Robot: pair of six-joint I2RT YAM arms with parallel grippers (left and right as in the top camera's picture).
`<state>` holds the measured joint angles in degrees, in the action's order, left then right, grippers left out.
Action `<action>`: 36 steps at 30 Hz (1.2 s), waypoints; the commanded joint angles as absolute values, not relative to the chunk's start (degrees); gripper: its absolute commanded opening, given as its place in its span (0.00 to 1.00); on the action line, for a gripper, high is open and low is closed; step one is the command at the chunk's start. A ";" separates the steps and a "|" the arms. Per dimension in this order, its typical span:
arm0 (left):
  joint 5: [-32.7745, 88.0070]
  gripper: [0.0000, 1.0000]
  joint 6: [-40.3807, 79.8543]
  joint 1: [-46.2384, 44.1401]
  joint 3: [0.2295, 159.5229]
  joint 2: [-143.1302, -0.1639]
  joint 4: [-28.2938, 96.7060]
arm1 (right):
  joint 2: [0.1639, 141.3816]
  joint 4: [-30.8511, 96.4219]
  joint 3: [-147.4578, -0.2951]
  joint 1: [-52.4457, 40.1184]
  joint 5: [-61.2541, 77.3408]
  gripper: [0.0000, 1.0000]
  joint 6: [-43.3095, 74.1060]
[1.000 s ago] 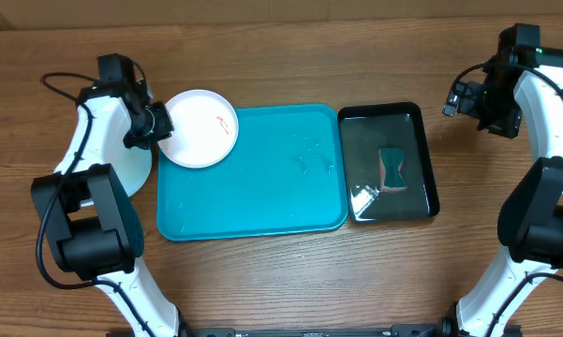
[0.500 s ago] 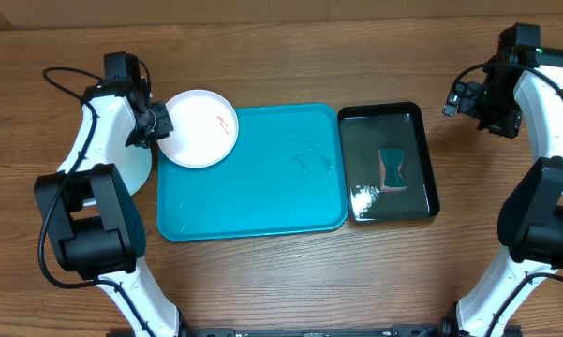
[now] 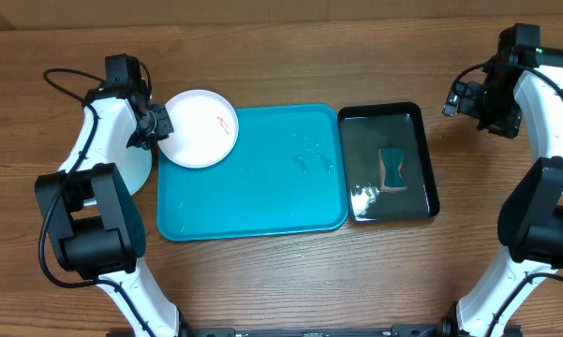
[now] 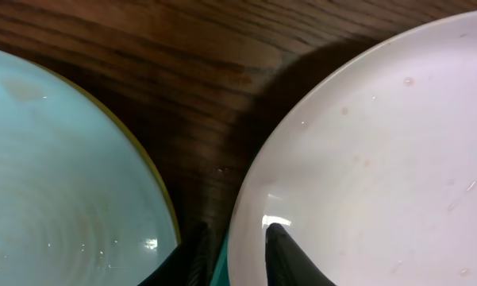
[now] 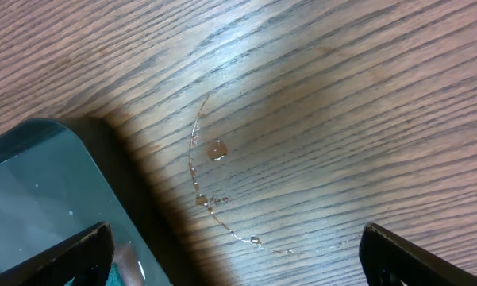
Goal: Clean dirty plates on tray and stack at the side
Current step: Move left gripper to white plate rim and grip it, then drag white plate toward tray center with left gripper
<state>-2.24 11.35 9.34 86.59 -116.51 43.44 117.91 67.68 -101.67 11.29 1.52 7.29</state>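
Observation:
The white plate [image 3: 199, 128] lies tilted over the far-left corner of the turquoise tray [image 3: 262, 187], with a reddish smear near its right side. My left gripper [image 3: 159, 126] is part open around its left rim. In the left wrist view one finger [image 4: 290, 258] lies inside the white plate [image 4: 381, 143] and the other sits outside the rim. A light blue plate [image 3: 139, 170] rests on the table left of the tray, partly under my left arm. A yellow-green edge shows along the rim of this plate [image 4: 55, 175]. My right gripper [image 3: 461, 98] is open and empty over bare wood.
A glossy black tray [image 3: 422, 159] right of the turquoise tray holds a teal sponge [image 3: 392, 168] in water. Its corner [image 5: 32, 191] shows in the right wrist view. Water drops [image 5: 216, 151] lie on the wood there.
My left wrist shifted slightly to the right, its fingers part open around the white plate's rim. The plate and the right arm have hardly moved.

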 commanded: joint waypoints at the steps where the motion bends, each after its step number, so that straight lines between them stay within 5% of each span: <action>1: -3.14 0.25 10.24 8.49 85.78 -116.92 43.09 | 116.16 67.53 -102.87 11.64 1.74 1.00 7.53; 23: -3.57 0.24 8.97 8.27 83.50 -116.92 40.10 | 116.16 67.53 -102.87 11.64 1.74 1.00 7.53; 28: -3.14 0.14 8.99 8.21 83.50 -116.92 40.12 | 116.16 67.53 -102.87 11.64 1.74 1.00 7.53; 36: -3.16 0.14 8.99 8.21 82.65 -116.92 39.72 | 116.16 67.53 -102.87 11.64 1.74 1.00 7.53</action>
<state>-2.85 10.02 8.95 83.88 -116.51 40.21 117.91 67.70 -101.67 11.27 1.52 7.31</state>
